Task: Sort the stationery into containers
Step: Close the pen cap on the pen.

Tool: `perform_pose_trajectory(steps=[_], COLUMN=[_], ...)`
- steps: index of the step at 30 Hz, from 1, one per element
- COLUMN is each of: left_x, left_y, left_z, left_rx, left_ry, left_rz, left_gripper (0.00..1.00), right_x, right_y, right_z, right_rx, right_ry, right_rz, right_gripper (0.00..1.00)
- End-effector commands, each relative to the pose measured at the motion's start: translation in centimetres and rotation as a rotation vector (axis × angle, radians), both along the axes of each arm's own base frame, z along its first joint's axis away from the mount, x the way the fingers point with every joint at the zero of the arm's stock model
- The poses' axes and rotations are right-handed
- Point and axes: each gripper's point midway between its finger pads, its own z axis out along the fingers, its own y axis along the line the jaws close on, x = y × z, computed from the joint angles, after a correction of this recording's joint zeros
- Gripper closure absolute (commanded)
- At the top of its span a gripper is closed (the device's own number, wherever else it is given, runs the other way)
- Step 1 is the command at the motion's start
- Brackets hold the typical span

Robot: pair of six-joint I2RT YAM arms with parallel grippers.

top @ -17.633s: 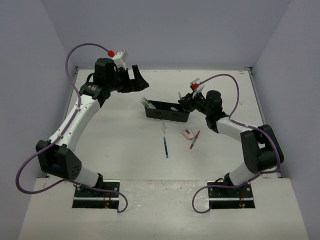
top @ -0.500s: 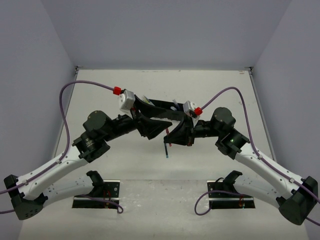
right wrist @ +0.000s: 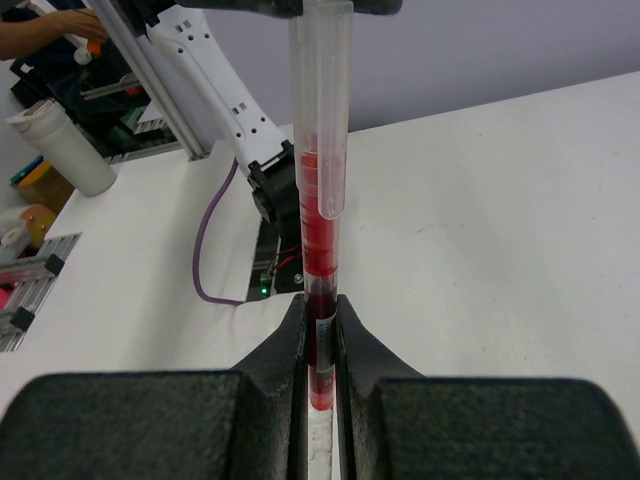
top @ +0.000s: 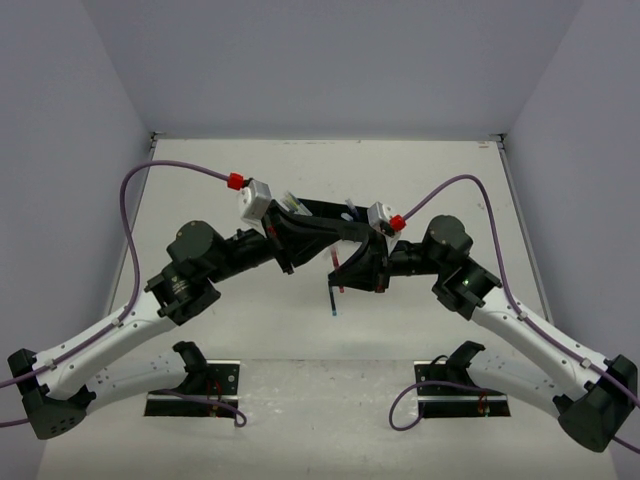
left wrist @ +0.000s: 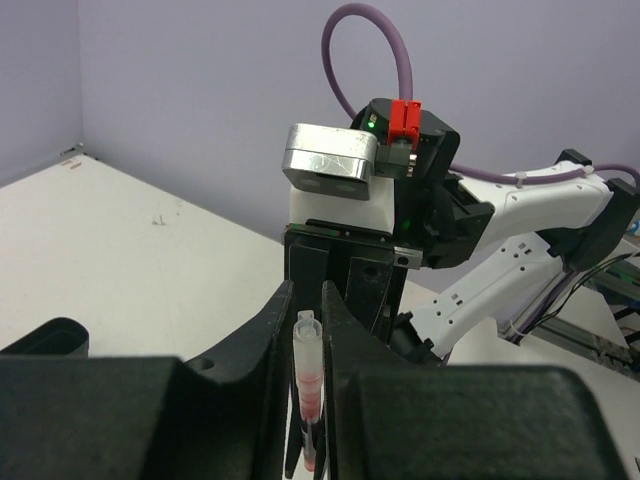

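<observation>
Clamping one red-ink pen [right wrist: 320,200] from both ends above the table [top: 200,180]: right gripper [right wrist: 320,335] closed on the lower barrel, left gripper [left wrist: 308,320] on the clear cap. Risk: mistimed release drops it; opposing pull bends it. Count: held pens, one; blue pen [top: 331,303] lying loose, one; black organizer tray [top: 325,209], one.

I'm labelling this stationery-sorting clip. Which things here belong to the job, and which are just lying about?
Job:
red pen, gripped by the left pincer and the right pincer
blue pen
black tray

Lying about:
purple cables
base plates
white cylinder
</observation>
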Motion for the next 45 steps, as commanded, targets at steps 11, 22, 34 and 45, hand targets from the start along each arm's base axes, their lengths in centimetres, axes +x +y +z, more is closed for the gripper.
perform_pose_trajectory(steps=[11, 22, 34, 45], left_x=[-1.5, -2.4, -2.9, -0.7], left_y=[-1.9, -2.7, -1.9, -0.4], left_z=[-4.8, -12.1, -12.5, -2.6], left_rx=[0.04, 0.107, 0.113, 0.105], left_ry=[0.083, 0.301, 0.281, 0.081], left_rz=[-0.14, -0.172, -0.1, 0.037], left_gripper=[1.0, 1.0, 1.0, 0.09], right_x=[0.9, 3.8, 3.6, 0.8], right_y=[-0.6, -1.1, 0.7, 0.0], right_z=[7.4, 14.2, 12.9, 4.0], right_rx=[0.146, 0.273, 0.209, 0.057], right_ry=[-0.128, -0.175, -0.192, -0.102], right_rz=[-0.101, -0.278, -0.167, -0.05], right_gripper=[1.0, 1.0, 1.0, 1.0])
